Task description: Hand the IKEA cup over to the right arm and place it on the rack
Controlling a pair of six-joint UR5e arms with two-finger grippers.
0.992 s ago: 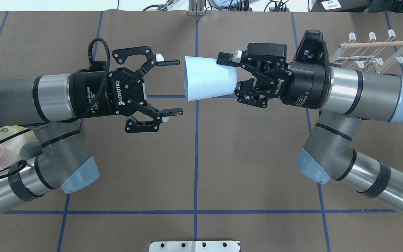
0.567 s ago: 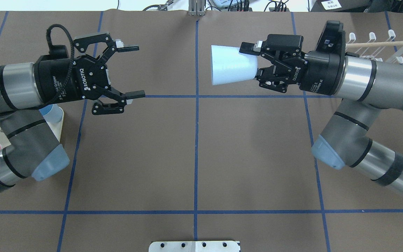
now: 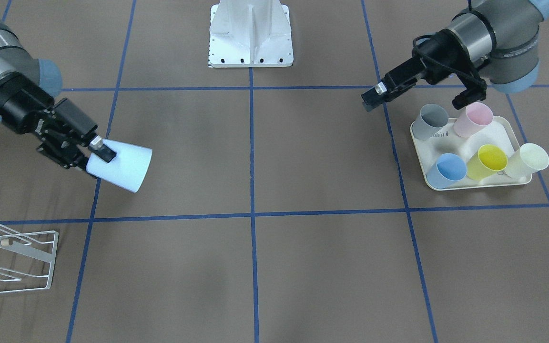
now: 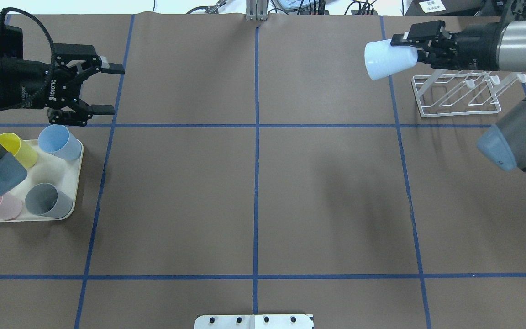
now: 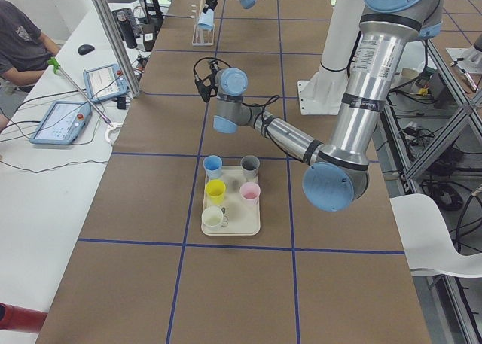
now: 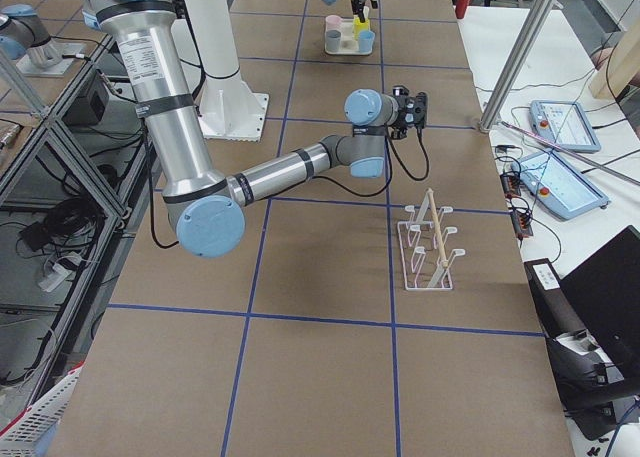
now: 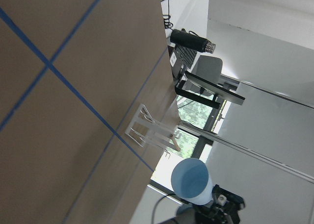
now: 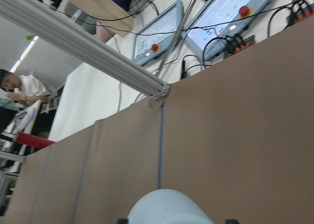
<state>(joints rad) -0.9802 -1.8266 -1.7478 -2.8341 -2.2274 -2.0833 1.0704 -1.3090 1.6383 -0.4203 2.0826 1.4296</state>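
Right jaws are clamping the narrow end of the cup [image 4: 388, 59], which is hanging sideways in the air just beside the rack [image 4: 454, 98], mouth pointing away from it. The lower finger is hidden, so the grip is probably only fair. Risks as judged: the tapered wall slipping or pivoting out of the pinch once the wrist is tipping it over the rack, or the rim clipping the rack and shoving it. Left jaws are hanging wide open, empty, near the tray [image 4: 73, 192], where a low move could be knocking the spare cups [image 4: 60, 141].
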